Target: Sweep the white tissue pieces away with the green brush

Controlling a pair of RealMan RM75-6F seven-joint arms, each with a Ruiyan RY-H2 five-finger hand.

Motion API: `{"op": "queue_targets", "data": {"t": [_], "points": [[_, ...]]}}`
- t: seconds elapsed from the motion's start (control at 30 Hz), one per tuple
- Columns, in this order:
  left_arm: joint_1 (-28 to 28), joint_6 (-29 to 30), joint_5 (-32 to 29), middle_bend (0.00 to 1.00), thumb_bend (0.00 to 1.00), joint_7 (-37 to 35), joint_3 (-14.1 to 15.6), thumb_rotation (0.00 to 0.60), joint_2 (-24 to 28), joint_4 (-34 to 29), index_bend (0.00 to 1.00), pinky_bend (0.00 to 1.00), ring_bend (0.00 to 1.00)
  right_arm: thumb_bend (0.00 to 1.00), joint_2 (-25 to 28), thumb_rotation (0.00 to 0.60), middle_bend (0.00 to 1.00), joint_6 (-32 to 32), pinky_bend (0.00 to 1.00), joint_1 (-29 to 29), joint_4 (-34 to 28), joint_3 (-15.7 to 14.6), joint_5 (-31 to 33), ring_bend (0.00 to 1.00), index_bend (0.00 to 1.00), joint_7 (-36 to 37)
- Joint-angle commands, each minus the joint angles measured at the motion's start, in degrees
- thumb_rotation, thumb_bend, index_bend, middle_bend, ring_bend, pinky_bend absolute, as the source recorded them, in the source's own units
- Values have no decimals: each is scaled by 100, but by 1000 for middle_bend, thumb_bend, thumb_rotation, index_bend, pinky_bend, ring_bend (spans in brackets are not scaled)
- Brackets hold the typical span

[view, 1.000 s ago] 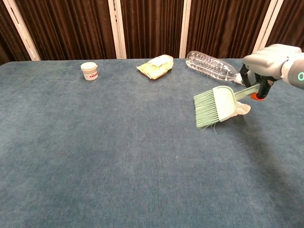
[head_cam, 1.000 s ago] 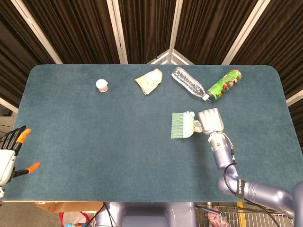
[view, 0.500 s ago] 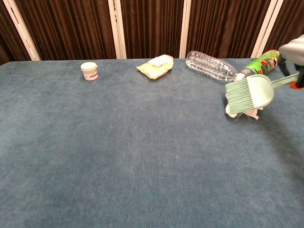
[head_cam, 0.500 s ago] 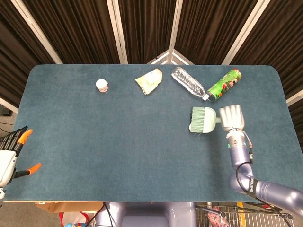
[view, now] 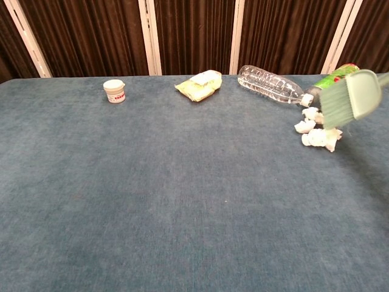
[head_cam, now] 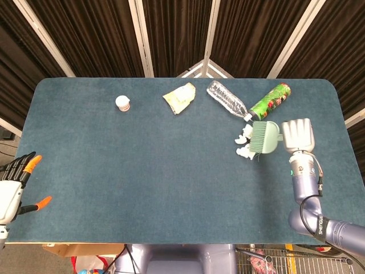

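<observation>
My right hand (head_cam: 297, 135) grips the handle of the green brush (head_cam: 264, 137) at the right side of the table. In the chest view the green brush (view: 351, 100) is blurred and raised near the right edge, and the hand itself is out of frame. White tissue pieces (head_cam: 244, 142) lie just left of the bristles; the chest view shows the tissue pieces (view: 317, 128) below and left of the brush head. My left hand (head_cam: 16, 187) hangs open off the table's left front corner, holding nothing.
Along the back of the blue table (head_cam: 142, 165) lie a small white jar (head_cam: 122, 103), a yellow packet (head_cam: 180, 97), a clear plastic bottle (head_cam: 227, 100) and a green printed can (head_cam: 269, 101). The bottle's cap end sits close to the tissue pieces.
My right hand has carried the brush to the right across the table and lifted it, uncovering the tissue pieces. The left hand has stayed put.
</observation>
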Motion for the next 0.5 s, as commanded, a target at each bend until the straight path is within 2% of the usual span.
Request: {"op": "queue_targets", "data": {"t": [0.03, 0.27, 0.5], "points": [[-7, -6, 7, 0, 0, 2, 1, 600, -6, 2, 0, 17, 0, 657, 65, 600, 993, 30, 787, 222, -226, 164, -35, 976, 832, -58], [-25, -40, -24, 0, 0, -54, -4, 600, 1, 24, 0, 17, 0, 657, -338, 600, 993, 6, 788, 666, -268, 273, 209, 976, 832, -353], [-27, -77, -93, 0, 0, -186, -12, 600, 39, 46, 0, 17, 0, 657, -973, 600, 993, -164, 787, 949, 159, 165, 642, 976, 833, -495]]}}
